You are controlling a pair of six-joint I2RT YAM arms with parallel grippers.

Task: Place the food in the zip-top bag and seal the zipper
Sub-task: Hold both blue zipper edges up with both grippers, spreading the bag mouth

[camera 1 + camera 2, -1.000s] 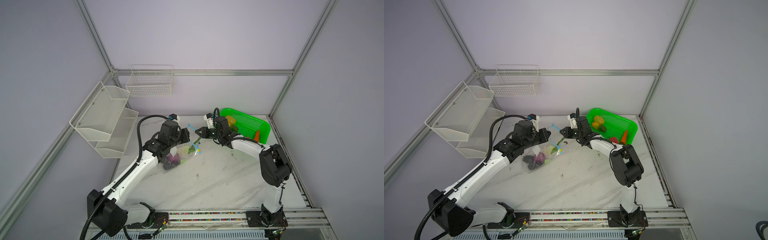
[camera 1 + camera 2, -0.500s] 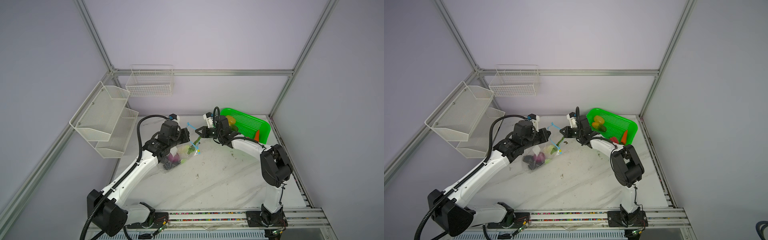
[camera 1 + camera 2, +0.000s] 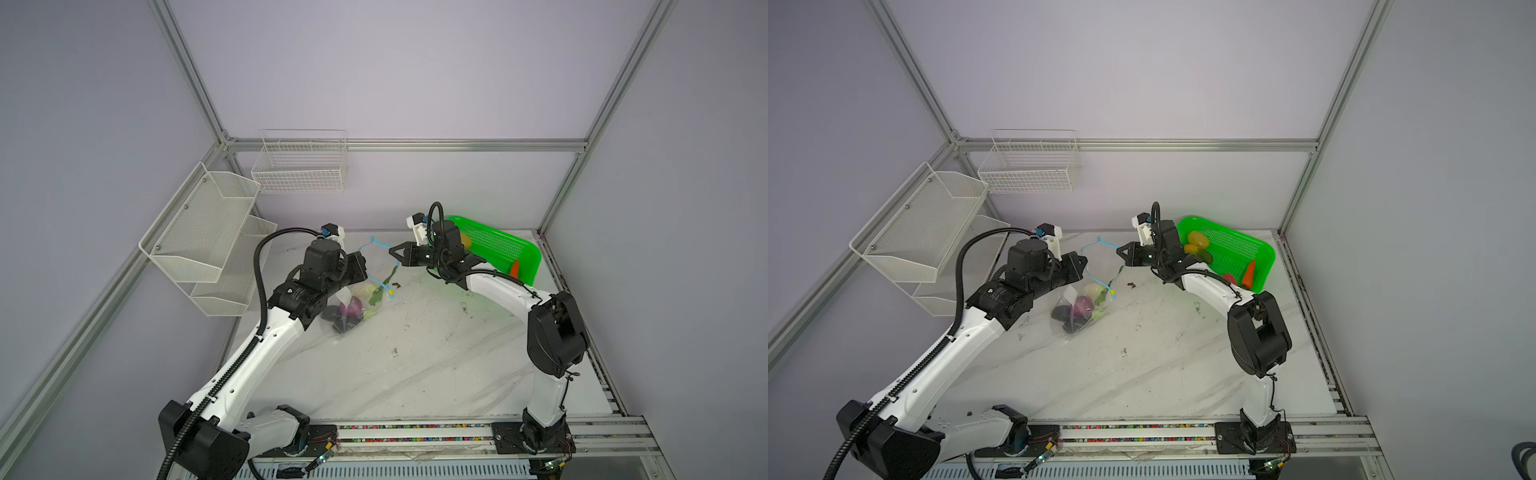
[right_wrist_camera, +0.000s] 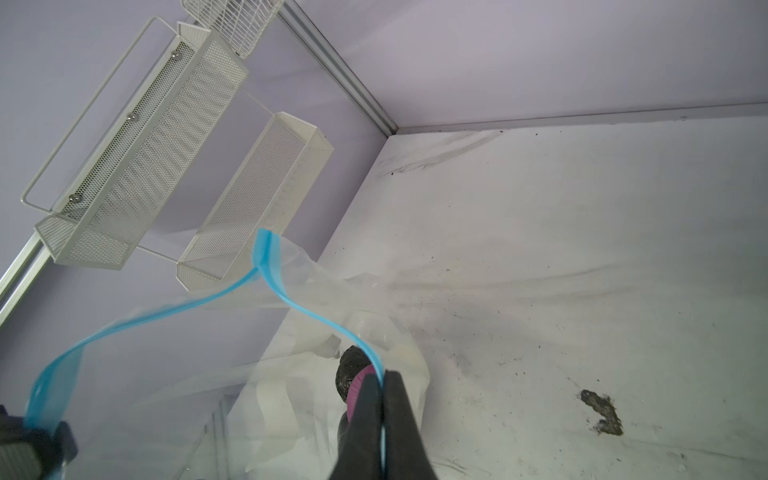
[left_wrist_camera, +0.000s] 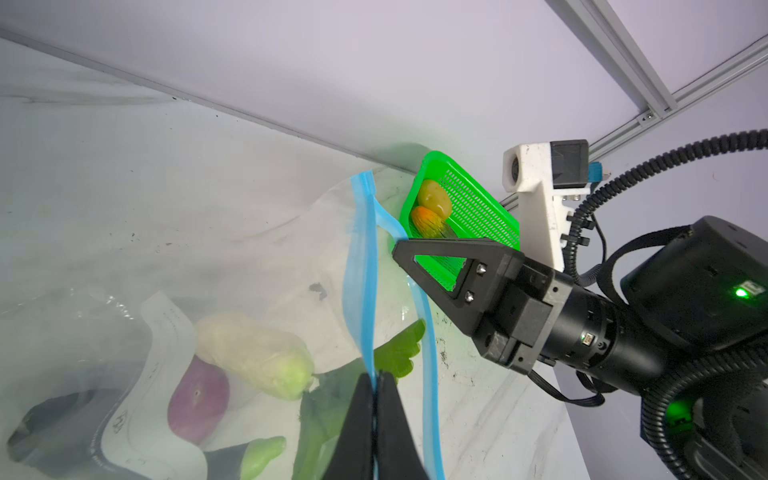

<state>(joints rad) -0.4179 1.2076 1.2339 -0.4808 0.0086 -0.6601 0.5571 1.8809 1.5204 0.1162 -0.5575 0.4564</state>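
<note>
— Pinching what, the left gripper (image 5: 376, 376)?
— The zipper (image 5: 365, 270). Its jaws are pressed together on 1 lip of the blue strip.
— And the right gripper (image 4: 382, 374)?
— Clamped on the other lip, so the mouth gapes between the 2.
— Where is the zip-top bag (image 3: 353, 307)?
— Between the arms, its lower end on the table (image 3: 415, 365) and its mouth lifted.
— What is inside?
— A purple piece (image 5: 198, 401), a pale green piece (image 5: 253, 353) and a dark piece (image 5: 62, 419).
— And the rest?
— A yellow piece, a yellow and green piece, a red piece and a carrot (image 3: 1249, 272) lie in the green basket (image 3: 1262, 253), beside the right arm.
</note>
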